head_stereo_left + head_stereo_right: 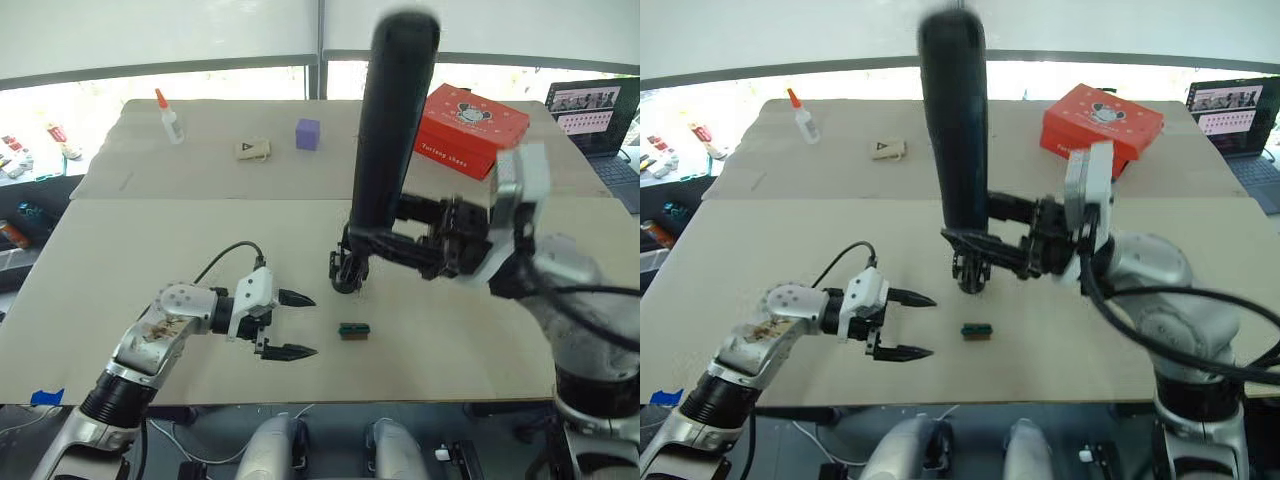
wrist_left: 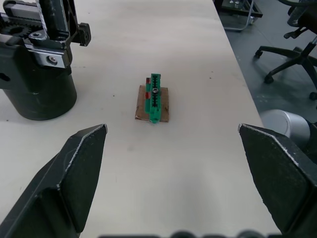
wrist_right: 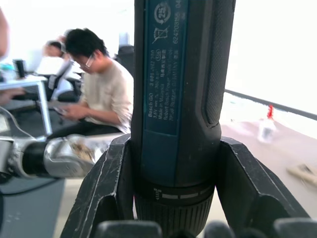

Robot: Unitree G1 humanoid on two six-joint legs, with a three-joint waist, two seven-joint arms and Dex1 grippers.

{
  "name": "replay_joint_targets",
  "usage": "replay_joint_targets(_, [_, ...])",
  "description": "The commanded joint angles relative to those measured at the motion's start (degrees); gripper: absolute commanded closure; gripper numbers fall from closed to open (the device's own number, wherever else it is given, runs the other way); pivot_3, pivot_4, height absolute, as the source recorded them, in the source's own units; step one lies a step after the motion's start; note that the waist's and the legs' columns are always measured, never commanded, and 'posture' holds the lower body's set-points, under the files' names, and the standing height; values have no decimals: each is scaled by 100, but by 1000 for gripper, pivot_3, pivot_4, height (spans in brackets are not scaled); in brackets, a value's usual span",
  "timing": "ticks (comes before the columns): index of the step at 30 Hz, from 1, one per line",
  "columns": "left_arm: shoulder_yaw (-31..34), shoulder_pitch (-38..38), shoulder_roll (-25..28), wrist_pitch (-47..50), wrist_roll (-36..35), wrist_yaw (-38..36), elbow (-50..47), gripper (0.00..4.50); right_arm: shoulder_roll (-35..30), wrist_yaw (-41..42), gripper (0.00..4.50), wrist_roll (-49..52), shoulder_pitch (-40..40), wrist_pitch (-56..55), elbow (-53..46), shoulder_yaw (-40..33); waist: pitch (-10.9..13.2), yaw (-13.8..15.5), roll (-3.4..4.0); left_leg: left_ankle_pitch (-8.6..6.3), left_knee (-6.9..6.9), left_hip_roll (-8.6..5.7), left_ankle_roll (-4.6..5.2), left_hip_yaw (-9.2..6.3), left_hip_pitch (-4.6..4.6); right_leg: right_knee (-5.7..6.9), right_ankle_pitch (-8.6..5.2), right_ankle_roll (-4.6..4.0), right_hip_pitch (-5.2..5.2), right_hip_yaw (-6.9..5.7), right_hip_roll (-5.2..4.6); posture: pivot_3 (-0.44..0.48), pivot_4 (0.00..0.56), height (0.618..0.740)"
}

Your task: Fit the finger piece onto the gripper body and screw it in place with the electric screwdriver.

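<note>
Screwdriver (image 1: 392, 120), one, clamped upright in right gripper (image 1: 372, 243); left gripper (image 1: 292, 325) spread wide, empty.

Bare table (image 1: 150, 250) left of gripper body (image 1: 345, 268); green-topped block (image 1: 354, 331) near it.

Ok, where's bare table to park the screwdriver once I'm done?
Bare table runs wide between the left gripper and the glue bottle; another bare patch lies right of the green-topped block. It is mostly bare around the gripper body, where the right gripper holds the electric screwdriver.
</note>
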Motion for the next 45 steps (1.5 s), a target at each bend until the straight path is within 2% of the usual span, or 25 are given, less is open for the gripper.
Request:
replay_joint_targets(1, [307,-39,132,100,-196,14,-151,0,12,134,2578,519,-655,290,306,-67,0,11,-1,0,0,0,0,0,-2,-1,0,0,-2,0,0,0,150,740])
replay_joint_targets(6, [487,-252,82,124,-169,151,107,0,184,329,2578,460,-1354,432,903,81,0,13,-2,-2,3,-2,4,3,-5,1,1,1,0,-1,-1,0,150,740])
replay_joint_targets(10, [451,-491,-61,-143,17,248,508,0,351,689,2578,-164,-1681,104,1429,394,0,5,-3,-2,2,-4,4,4,-5,8,1,1,-1,-2,0,0,150,740])
replay_joint_targets(16, [272,-727,-288,-393,214,254,857,0,569,1186,2578,-934,-1754,-401,1916,688,0,1,-5,-2,2,-6,5,7,-14,16,2,4,-4,-5,1,0,150,740])
replay_joint_targets(26, [205,-939,-458,-625,390,255,1179,0,680,1584,2578,-1592,-1787,-751,2249,763,0,-8,-5,-1,3,-5,4,7,-20,15,3,5,-6,-9,3,0,150,740])
replay_joint_targets(45, [93,-1350,-735,-716,569,213,1501,0,735,1695,2578,-1930,-1679,-669,2218,838,1,-36,-5,-1,3,-6,4,7,-20,15,3,6,-6,-11,3,0,150,740])
